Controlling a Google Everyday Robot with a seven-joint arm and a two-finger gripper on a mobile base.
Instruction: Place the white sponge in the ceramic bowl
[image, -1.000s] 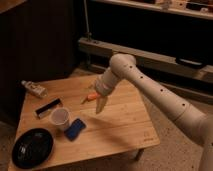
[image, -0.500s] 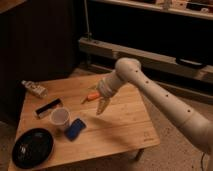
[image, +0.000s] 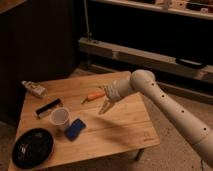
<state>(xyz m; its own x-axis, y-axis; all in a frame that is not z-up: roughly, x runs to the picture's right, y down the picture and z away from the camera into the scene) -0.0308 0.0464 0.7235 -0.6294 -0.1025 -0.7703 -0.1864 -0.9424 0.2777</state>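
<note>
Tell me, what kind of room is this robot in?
Probably a robot test room, not a home: a small wooden table on a speckled floor, with a long metal shelf behind. The gripper hovers over the table's middle.

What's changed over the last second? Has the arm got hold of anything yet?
The arm's bulky wrist joint swung right, and the gripper shifted slightly above the wooden table, beside the orange item. Nothing was visibly taken hold of or let go. Unmoved: black ceramic bowl, translucent cup, blue sponge-like block, dark bar, small tube.
</note>
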